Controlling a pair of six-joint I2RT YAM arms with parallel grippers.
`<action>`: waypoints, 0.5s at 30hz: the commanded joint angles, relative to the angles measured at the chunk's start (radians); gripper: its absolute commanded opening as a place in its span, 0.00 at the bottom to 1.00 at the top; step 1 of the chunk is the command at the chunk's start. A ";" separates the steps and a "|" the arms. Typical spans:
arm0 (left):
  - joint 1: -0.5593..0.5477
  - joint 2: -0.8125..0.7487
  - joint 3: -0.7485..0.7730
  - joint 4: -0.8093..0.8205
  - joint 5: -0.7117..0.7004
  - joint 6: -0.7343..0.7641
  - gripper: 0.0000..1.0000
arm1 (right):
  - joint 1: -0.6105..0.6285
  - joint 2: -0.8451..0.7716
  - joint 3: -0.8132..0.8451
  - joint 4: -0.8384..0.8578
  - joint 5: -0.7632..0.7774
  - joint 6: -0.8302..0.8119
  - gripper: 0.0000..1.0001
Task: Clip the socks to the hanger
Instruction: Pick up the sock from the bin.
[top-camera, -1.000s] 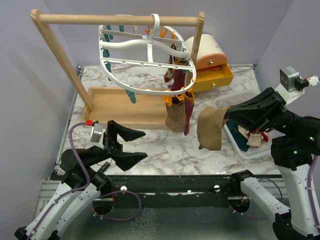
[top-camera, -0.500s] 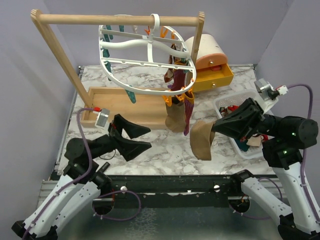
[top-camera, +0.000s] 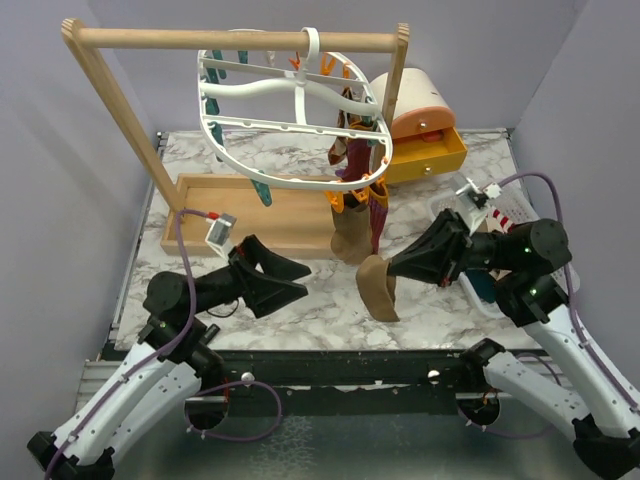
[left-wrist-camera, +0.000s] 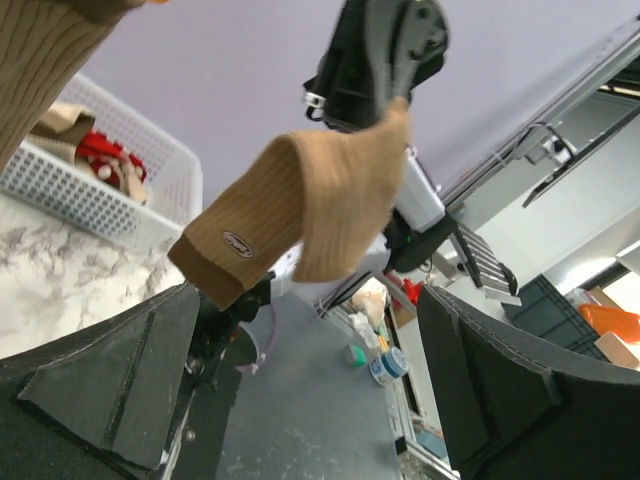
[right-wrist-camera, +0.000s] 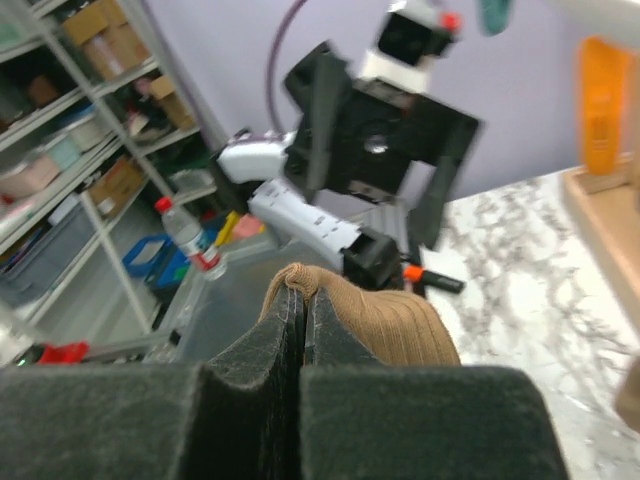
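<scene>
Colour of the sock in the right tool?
Tan-brown ribbed sock; left wrist view shows it best.

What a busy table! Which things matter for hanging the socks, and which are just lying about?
Needed: tan sock in the right tool; open left tool; hanger; hung socks; more socks in the basket.
Lying about: rack, merely bearing the hanger; drawer box.

Even bright light, soft shadows; wrist views blurry at bkgd, near edges.
</scene>
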 joint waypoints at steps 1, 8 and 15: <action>-0.003 0.094 0.015 0.041 0.076 -0.009 0.99 | 0.235 0.063 0.029 -0.076 0.155 -0.198 0.00; -0.003 0.131 0.097 0.052 0.112 0.032 0.99 | 0.527 0.198 0.160 -0.120 0.400 -0.392 0.01; -0.003 0.050 0.090 0.052 0.130 0.026 0.99 | 0.527 0.217 0.190 -0.138 0.419 -0.438 0.00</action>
